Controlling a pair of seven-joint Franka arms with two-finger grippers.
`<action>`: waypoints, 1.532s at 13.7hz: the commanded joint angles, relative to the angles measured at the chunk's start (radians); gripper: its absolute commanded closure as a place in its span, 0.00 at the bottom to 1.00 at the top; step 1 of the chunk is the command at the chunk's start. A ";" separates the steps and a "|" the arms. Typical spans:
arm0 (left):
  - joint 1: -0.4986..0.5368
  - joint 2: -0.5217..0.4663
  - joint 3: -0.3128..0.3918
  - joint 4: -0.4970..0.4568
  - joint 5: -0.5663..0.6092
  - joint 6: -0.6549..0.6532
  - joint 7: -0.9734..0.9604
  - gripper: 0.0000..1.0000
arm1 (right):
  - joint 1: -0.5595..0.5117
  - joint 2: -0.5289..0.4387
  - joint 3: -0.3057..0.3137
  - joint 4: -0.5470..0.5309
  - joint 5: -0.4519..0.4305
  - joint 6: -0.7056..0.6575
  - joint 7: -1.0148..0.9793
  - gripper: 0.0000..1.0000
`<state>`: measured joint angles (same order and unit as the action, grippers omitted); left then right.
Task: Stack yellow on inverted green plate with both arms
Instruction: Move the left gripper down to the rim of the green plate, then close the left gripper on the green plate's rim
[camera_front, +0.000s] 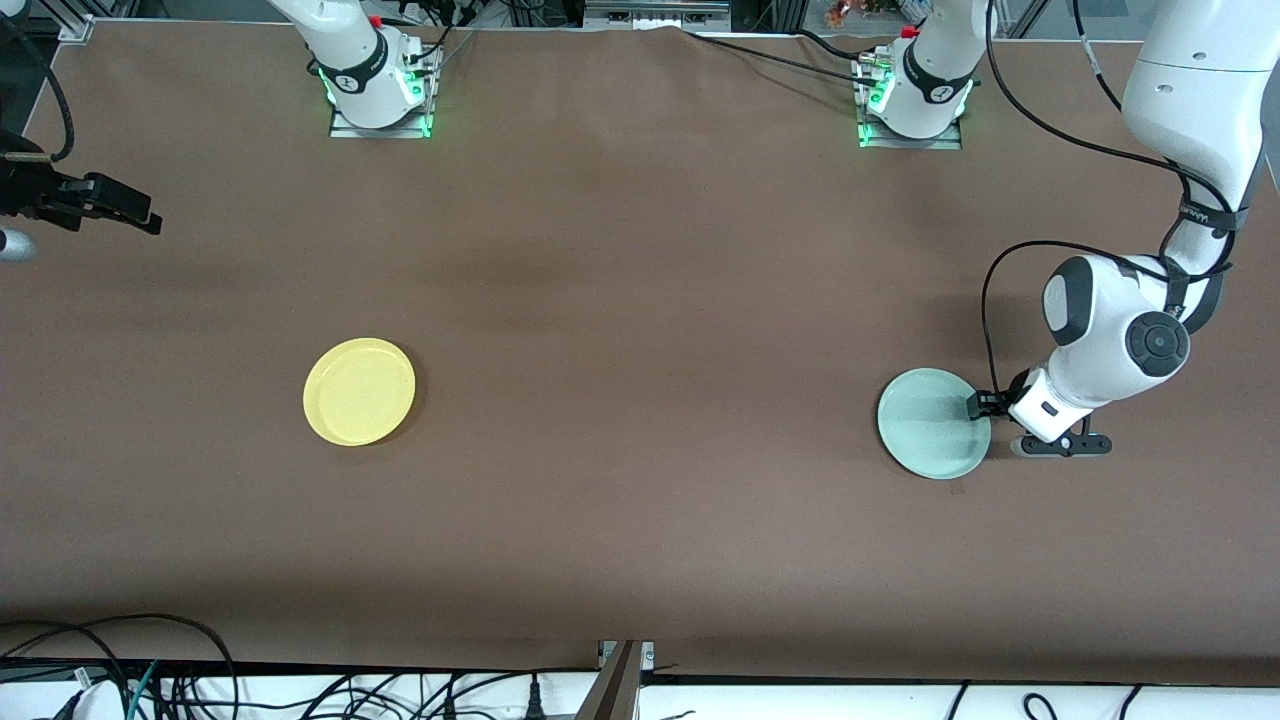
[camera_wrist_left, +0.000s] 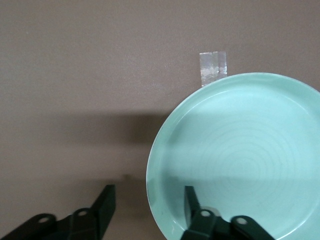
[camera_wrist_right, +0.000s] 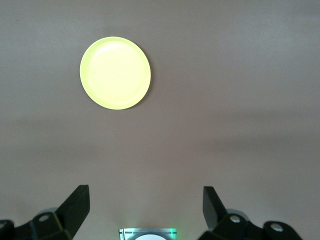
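**Two plates lying well apart, left gripper straddling the green rim**

Two round plates are sitting rim-up on the brown table (camera_front: 640, 300), so neither has a long axis. The green plate (camera_front: 932, 424) is lying toward the left arm's end, hollow side showing, with a strip of clear tape (camera_wrist_left: 213, 67) on the table just beside its rim. The yellow plate (camera_front: 359, 391) is lying toward the right arm's end, about equally near the front camera, with bare table all around it and a wide stretch between the two.

The left arm is bending down low from its base, and the left gripper (camera_wrist_left: 148, 207) is sitting at the green plate's edge: one finger (camera_wrist_left: 191, 205) is standing inside the rim, the other outside on the table, partly spread and seemingly not yet pinching the rim.

The right gripper (camera_wrist_right: 145, 205) is waiting high over the table's end, fingers spread wide and holding nothing.
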<state>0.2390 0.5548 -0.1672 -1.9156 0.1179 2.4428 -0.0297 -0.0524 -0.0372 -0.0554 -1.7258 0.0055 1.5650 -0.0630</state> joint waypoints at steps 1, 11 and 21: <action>0.005 0.025 -0.005 0.027 0.017 -0.004 0.013 0.41 | -0.009 -0.013 0.005 -0.008 0.010 -0.006 0.006 0.00; 0.009 0.060 -0.005 0.052 0.019 -0.004 0.016 0.54 | -0.009 -0.012 0.005 -0.006 0.010 -0.006 0.006 0.00; 0.014 0.059 -0.005 0.053 0.019 -0.005 0.054 0.94 | -0.010 -0.012 0.005 -0.006 0.010 -0.006 0.006 0.00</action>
<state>0.2410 0.6014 -0.1657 -1.8846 0.1181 2.4429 0.0009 -0.0524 -0.0372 -0.0556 -1.7258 0.0055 1.5650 -0.0630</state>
